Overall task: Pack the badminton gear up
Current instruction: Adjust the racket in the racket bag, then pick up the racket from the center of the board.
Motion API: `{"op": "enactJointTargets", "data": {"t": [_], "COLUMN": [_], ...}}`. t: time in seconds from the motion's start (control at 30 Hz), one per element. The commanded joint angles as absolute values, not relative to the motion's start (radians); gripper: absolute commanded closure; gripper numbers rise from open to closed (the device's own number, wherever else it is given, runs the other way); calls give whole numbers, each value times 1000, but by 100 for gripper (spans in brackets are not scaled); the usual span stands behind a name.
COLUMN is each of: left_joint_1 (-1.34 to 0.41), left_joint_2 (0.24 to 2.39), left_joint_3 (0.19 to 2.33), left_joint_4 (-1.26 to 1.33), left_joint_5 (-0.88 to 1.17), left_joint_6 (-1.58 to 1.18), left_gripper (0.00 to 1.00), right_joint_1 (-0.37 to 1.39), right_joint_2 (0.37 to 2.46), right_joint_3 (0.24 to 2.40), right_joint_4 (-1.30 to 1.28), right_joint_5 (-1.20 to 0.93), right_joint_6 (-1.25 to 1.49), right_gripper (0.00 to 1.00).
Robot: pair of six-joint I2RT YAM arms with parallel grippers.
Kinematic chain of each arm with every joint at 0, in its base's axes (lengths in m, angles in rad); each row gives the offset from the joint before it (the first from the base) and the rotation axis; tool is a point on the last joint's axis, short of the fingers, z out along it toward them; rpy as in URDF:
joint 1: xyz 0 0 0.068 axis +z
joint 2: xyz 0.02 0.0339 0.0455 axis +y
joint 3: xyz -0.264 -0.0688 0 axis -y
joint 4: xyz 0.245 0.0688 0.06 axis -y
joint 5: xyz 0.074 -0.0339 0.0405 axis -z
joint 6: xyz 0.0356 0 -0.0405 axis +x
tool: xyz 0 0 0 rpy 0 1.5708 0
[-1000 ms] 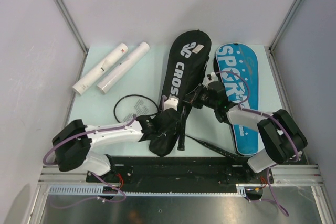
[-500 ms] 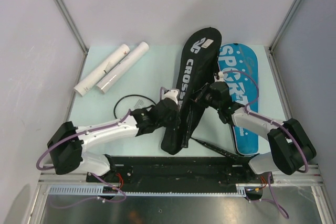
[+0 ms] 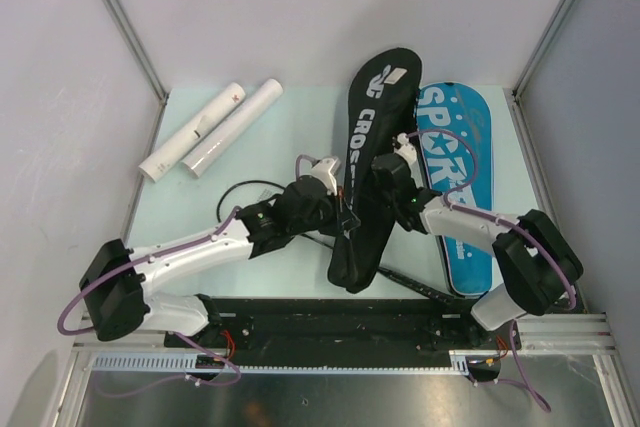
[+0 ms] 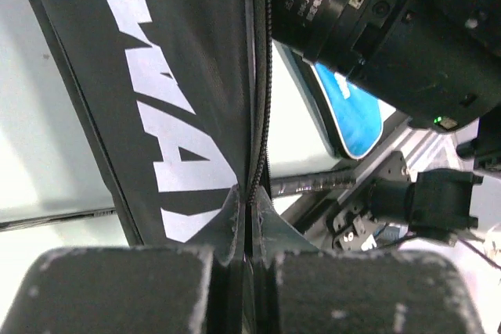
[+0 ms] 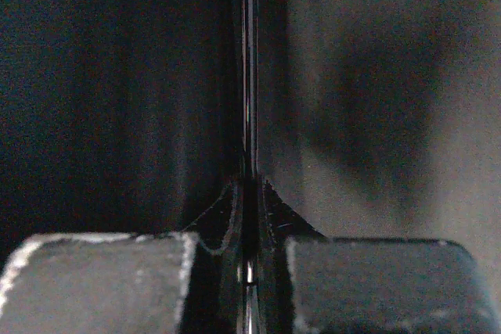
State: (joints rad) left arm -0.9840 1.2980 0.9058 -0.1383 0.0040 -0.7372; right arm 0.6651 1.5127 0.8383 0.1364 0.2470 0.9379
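Left fingers (image 4: 125,287): pressed together, pinching a thin fold at the zip edge of the black cover (image 4: 180,99).
Right fingers (image 5: 368,287): pressed together on a thin dark edge. We judged it to be the same cover's rim, though that wrist view was too dark to be sure.
Left gripper (image 3: 338,212): on the cover's zip edge, about midway along it.
Right gripper (image 3: 385,185): on the cover's right edge, just across from the left one.
Black cover: held between the two grips and turned partly on edge. We could not tell whether its near tip touched the table (image 3: 280,147).
Racket (image 3: 418,286): its hoop showed left of the cover, its shaft ran under the cover, and its handle came out near the cover's near right side.
Blue bag (image 3: 460,137): flat, just right of the cover, partly beneath the right arm.
Tubes (image 3: 235,127): two, side by side, well left of the cover's far end.
Step in hand: we judged it to be spreading the cover's mouth for the racket.
Doing it well: we thought both pinches should stay on the cloth beside the zip and draw apart evenly and gently.
Risk: we judged that so thin a pinch might slip, or that the cover might drag the shaft beneath it.
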Motion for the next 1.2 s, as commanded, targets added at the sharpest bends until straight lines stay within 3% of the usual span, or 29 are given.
{"op": "enactJointTargets", "data": {"t": [0.0,0.07,0.17,0.33,0.43,0.53,0.6,0.7,0.73,0.77,1.17], "left_joint_1": [-980,-927,-862,-804,-759,-701,-657,-583,-551,-536,-442], "left_joint_2": [1281,1249,1217,1235,1250,1259,1264,1273,1291,1302,1448], "left_joint_3": [882,850,799,810,819,828,845,877,890,922,1051], "left_joint_4": [-91,-89,-81,-69,-66,-64,-64,-71,-74,-87,-140], "left_joint_5": [195,175,158,163,184,230,256,316,330,343,402], "left_joint_6": [-824,-871,-894,-881,-865,-853,-832,-804,-784,-773,-643], "left_gripper": [100,100,100,100,100,100,100,100,100,100,100], "right_joint_1": [643,644,629,598,557,520,477,448,468,485,828], "right_joint_2": [1539,1529,1502,1329,1167,1077,1098,1193,1218,1254,1546], "right_joint_3": [928,930,928,928,930,930,923,899,896,869,831], "right_joint_4": [216,171,60,-137,-280,-386,-438,-428,-423,-408,-195], "right_joint_5": [401,289,82,-208,-265,-269,-302,-391,-397,-394,-203], "right_joint_6": [864,809,694,486,338,153,100,43,35,16,-140], "right_gripper": [81,50,37,33,31,23,23,31,41,41,30]}}
